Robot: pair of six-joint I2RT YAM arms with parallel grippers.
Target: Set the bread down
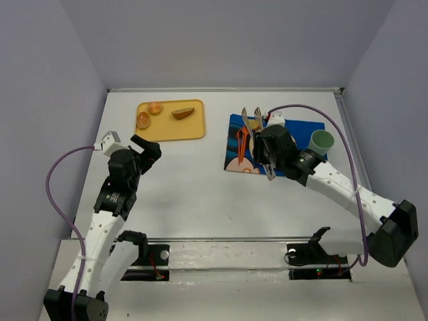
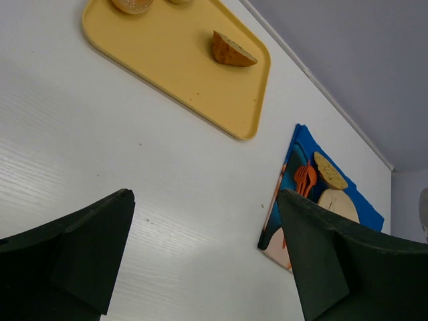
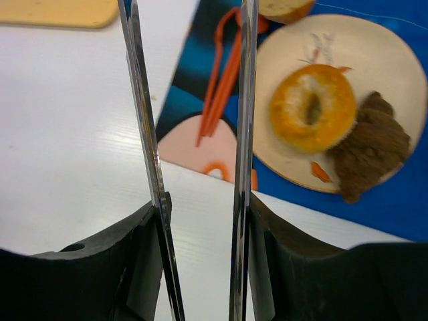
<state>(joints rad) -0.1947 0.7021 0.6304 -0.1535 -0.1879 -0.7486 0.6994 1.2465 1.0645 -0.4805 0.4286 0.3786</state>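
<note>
Steel tongs (image 3: 246, 100) apart, bread (image 3: 284, 7) at plate (image 3: 394, 60) rim

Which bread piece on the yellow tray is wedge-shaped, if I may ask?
The brown wedge slice, alone at the tray's right end; both other pieces are round.

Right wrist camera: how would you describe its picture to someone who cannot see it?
Metal tongs, held in the right gripper, hang open and empty over a white table beside a plate holding a ring-shaped bun and a dark brown piece.
</note>
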